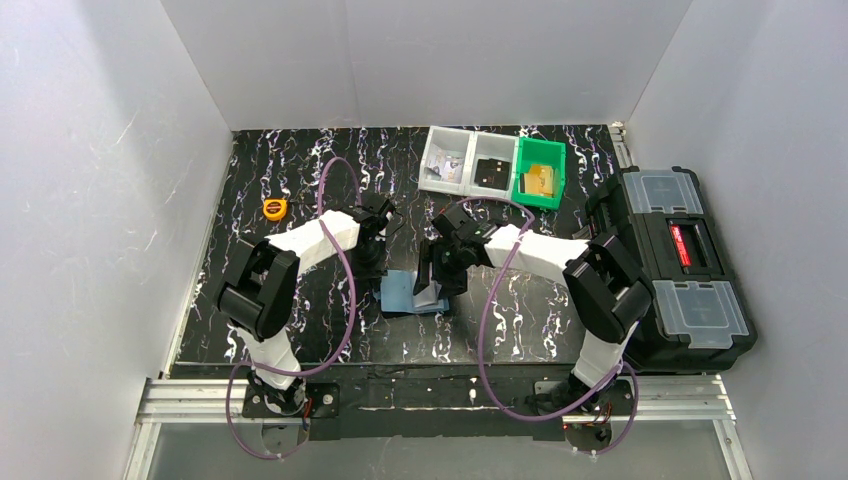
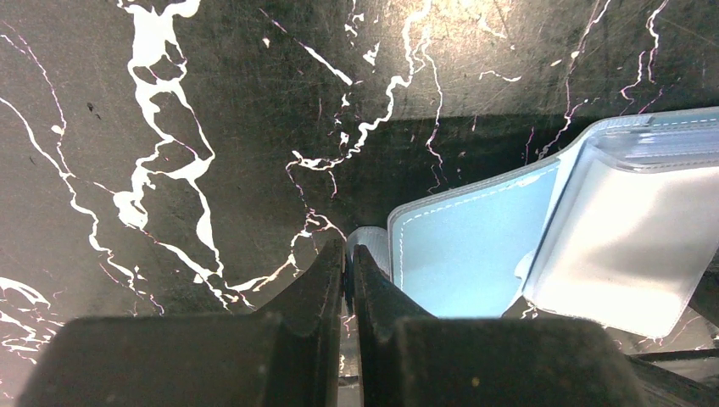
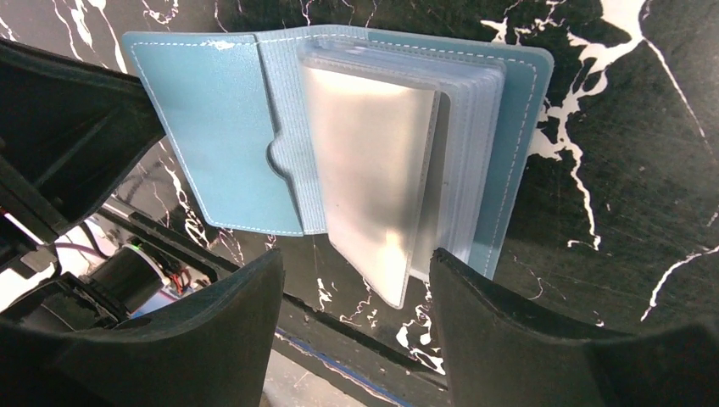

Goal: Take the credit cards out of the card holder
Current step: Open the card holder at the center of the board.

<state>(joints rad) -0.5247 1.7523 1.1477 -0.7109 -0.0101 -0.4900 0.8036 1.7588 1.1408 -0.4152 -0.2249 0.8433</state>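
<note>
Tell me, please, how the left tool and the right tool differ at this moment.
The left tool is shut; the right tool is open. The left tool sits at the cover edge of the card holder; the right tool straddles its clear sleeves. Both are black.

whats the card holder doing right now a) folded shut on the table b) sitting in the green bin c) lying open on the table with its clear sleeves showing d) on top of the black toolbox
c, the card holder lies spread open on the table, with its stack of clear sleeves exposed.
</note>
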